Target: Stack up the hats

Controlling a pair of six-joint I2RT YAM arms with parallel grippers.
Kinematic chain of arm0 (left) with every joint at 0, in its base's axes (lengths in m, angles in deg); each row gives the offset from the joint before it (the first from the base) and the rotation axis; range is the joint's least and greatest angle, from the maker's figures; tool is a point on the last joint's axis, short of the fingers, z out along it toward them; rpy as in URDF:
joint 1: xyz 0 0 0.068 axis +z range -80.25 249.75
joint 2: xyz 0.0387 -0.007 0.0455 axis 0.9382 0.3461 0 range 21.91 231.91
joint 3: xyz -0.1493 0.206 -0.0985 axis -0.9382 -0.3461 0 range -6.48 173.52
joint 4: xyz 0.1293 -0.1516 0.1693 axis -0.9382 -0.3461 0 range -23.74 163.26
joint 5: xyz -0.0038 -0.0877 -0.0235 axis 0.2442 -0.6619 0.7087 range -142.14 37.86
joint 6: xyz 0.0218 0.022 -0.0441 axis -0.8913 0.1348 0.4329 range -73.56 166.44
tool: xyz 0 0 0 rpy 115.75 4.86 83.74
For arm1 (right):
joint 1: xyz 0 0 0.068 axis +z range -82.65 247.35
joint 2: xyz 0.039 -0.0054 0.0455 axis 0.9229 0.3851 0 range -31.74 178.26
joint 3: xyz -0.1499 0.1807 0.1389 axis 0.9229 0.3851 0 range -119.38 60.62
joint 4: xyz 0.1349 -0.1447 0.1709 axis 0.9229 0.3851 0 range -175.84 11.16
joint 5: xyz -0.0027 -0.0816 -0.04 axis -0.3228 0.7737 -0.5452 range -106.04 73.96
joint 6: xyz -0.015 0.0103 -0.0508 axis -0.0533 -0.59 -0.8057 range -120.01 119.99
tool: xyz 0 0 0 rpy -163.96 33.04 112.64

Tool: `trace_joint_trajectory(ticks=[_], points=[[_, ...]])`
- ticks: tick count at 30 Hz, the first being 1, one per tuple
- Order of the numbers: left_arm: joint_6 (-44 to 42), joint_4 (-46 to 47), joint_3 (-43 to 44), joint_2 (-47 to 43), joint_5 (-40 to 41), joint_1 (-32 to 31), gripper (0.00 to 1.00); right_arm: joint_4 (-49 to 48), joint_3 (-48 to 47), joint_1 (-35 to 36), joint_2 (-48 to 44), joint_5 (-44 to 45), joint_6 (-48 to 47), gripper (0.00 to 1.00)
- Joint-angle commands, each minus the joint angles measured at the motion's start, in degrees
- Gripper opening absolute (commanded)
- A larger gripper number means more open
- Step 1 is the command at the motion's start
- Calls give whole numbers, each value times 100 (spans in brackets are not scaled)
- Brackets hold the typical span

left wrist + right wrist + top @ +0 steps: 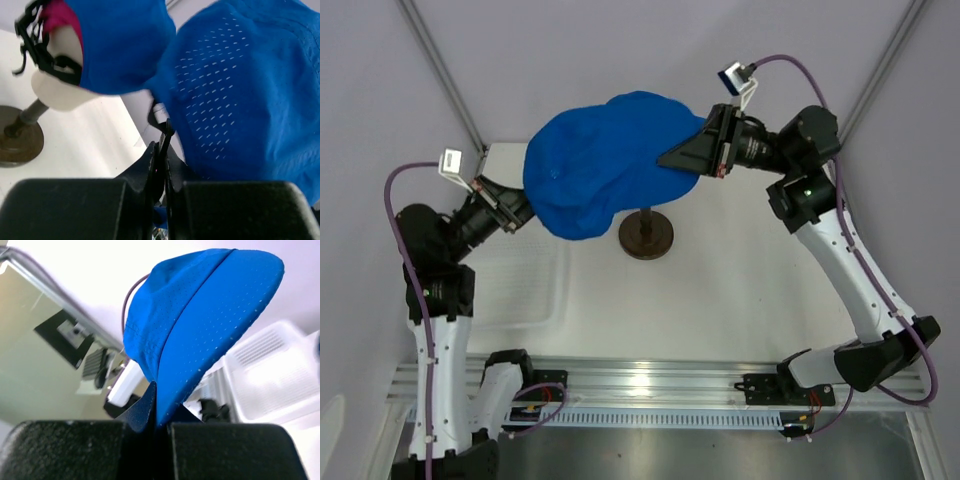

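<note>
Top cam: blue cap (pixel 595 165) hides mannequin head (pixel 55 95); basket (pixel 280 370) blurry.
</note>
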Motion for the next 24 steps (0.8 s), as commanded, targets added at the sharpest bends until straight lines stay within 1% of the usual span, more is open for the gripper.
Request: trace_joint_trajectory(ticks=[1,2,3,5,7,8,9,10,13,14,15,17,21,22,24], points=[[-235,-756,827,597,231,-17,8,248,-697,-463,64,445,-319,0],[-226,-836,986,895,241,-17,6,178,-733,-578,74,543,-136,0],[-122,-907,1387,1037,223,-17,5,38,-776,-684,74,631,-30,0],[19,-882,1575,1292,145,-26,6,-24,-803,-1018,118,894,199,0],[273,-855,1970,1643,135,-35,9,-86,-812,-1211,170,992,550,0],[327,-820,2207,1775,118,-78,8,-121,-812,-1343,214,1035,656,0],[371,-872,2331,2055,100,-122,2,-95,-812,-1396,241,1071,805,0],[363,-994,2819,2214,109,-227,1,-52,-829,-1458,267,1149,876,0],[249,-1504,3359,2891,126,-517,1,-42,-856,-1677,434,1211,1245,0],[240,-1601,3821,3049,144,-588,1,-95,-856,-1739,478,1203,1324,0],[240,-1759,3939,3338,196,-649,1,-200,-882,-1757,583,1194,1420,0],[283,-1918,4343,3603,267,-842,1,-148,-1022,-1801,697,1168,1491,0],[213,-2304,4783,4061,381,-887,1,-305,-1251,-2002,1040,984,1983,0],[205,-2349,4793,4149,433,-887,1,-410,-1269,-2038,1154,931,2219,0],[187,-2349,4802,4185,495,-887,1,-552,-1339,-2117,1242,895,2361,0]])
